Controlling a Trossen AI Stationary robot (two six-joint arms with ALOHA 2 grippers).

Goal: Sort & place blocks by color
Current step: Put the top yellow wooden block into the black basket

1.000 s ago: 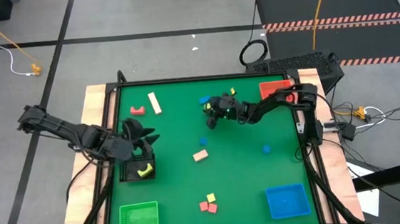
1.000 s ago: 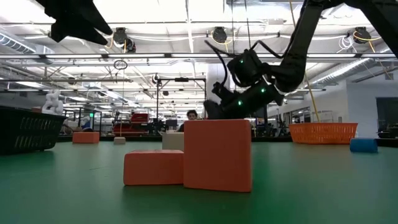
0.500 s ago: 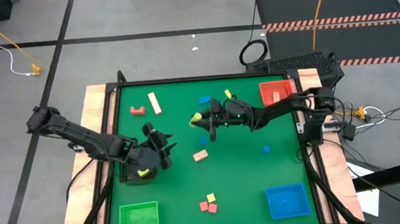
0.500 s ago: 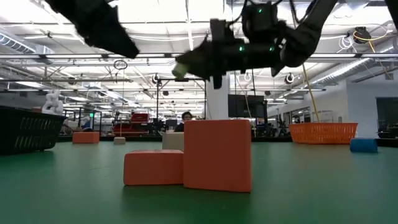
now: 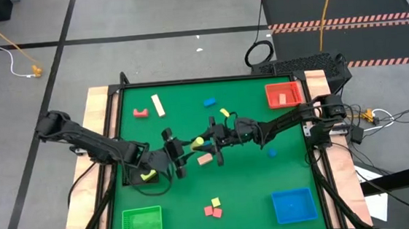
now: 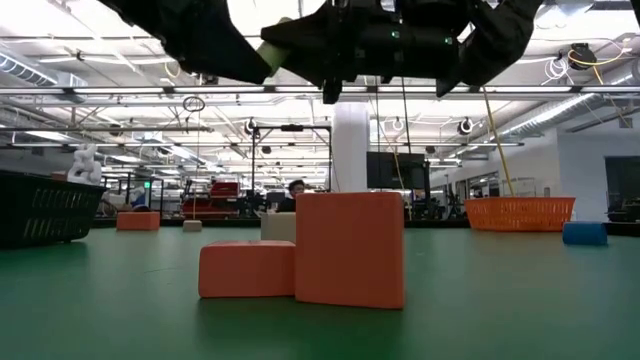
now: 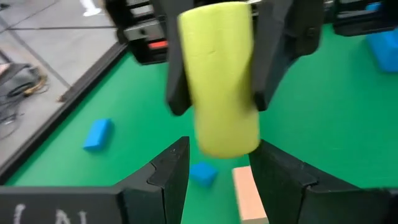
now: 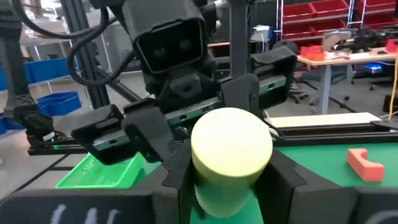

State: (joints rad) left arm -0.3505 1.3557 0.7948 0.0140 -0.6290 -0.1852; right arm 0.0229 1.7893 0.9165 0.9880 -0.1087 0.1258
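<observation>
Both arms have swung to mid-bench; right hand [image 5: 205,141] clamps the yellow cylinder [image 7: 219,78] lengthwise toward left hand [image 5: 180,145], parted around its tip.

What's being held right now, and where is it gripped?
The right gripper pinches a yellow cylinder by its curved sides; the open left gripper faces its other end.

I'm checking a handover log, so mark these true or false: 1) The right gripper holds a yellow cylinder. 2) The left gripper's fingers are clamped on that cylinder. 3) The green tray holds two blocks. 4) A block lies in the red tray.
1) True: the right gripper is shut on the yellow cylinder.
2) False: the left gripper is open, its fingers either side of the cylinder, apart from it.
3) False: the green tray shows no blocks.
4) True: a red block lies in the red tray.
</observation>
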